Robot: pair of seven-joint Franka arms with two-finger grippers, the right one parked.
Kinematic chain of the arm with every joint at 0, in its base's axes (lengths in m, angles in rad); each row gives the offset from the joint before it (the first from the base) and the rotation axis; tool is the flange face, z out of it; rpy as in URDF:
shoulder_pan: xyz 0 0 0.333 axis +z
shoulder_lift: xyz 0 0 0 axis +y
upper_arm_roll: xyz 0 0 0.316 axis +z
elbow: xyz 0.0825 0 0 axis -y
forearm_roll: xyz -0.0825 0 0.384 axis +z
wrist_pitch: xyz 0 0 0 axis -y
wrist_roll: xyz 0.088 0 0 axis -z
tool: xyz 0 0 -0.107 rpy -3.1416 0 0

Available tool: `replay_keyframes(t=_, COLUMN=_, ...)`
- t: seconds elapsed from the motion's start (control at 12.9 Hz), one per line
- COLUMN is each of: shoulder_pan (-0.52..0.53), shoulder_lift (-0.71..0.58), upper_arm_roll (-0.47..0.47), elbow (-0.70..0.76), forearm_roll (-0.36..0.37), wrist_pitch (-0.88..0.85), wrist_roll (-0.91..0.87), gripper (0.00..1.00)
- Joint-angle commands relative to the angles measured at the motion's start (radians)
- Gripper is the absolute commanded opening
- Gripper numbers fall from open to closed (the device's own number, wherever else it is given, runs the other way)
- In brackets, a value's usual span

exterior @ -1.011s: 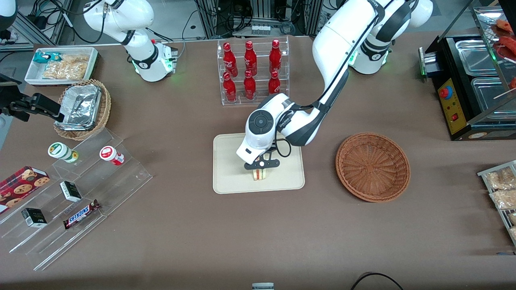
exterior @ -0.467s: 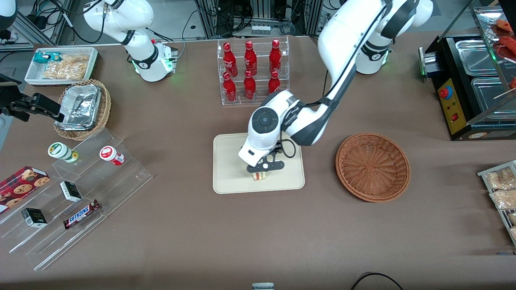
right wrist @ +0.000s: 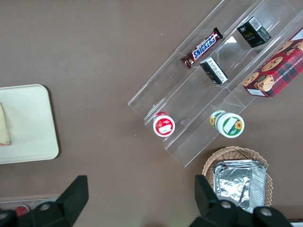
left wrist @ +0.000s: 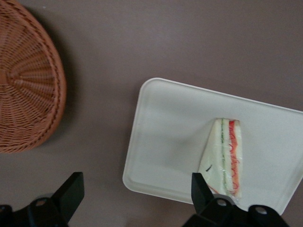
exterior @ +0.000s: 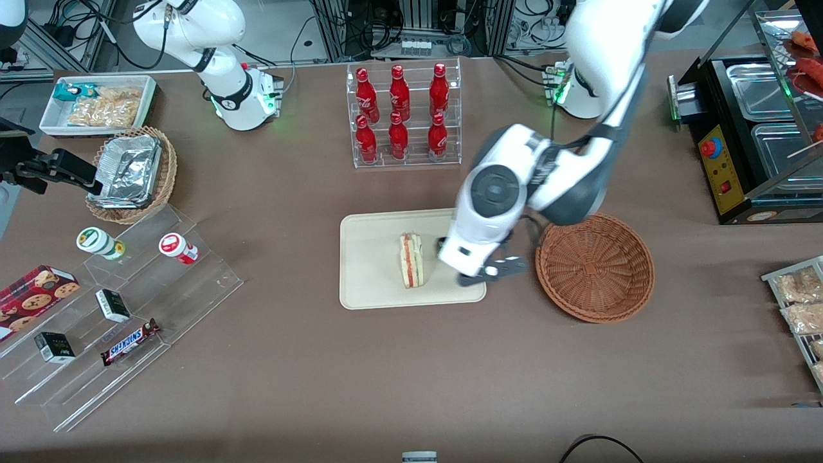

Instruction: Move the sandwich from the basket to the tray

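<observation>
My gripper (exterior: 483, 273) hung released, fingers (left wrist: 72, 193) spread, above the tray (exterior: 373, 289) rim at its 4 o'clock corner, sandwich (exterior: 411, 260) stood upright mid-tray clear of every edge, basket (exterior: 595, 265) near at 3 o'clock, bare table strip between them.

A robot lab staged as a snack shop: bottle rack (exterior: 403, 114), acrylic display steps (exterior: 122, 315), equipment racks.

Sandwich (right wrist: 4, 126) lies on the tray (right wrist: 33, 123) (mostly cropped).
</observation>
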Motion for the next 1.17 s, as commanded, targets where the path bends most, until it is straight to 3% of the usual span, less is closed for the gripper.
replay_keyframes(t=0.0, shoulder_pan=0.106, shoulder_lift=-0.077, upper_arm_roll=-0.008, elbow=-0.075, forearm_roll=0.011, wrist_pitch=-0.042, wrist_roll=0.05, gripper=1.0)
replay_keyframes(t=0.39, shoulder_pan=0.241, shoulder_lift=-0.202, upper_arm_roll=-0.008, elbow=-0.236, forearm_roll=0.011, wrist_pitch=-0.048, wrist_roll=0.323, gripper=1.0)
replay_keyframes(t=0.7, shoulder_pan=0.32, shoulder_lift=-0.374, upper_arm_roll=-0.01, elbow=-0.373, forearm_roll=0.013, wrist_pitch=-0.066, wrist_roll=0.481, gripper=1.0)
replay_keyframes(t=1.09, shoulder_pan=0.461, shoulder_lift=-0.488, upper_arm_roll=-0.059, elbow=-0.362, forearm_roll=0.011, wrist_pitch=-0.169, wrist_roll=0.711, gripper=1.0)
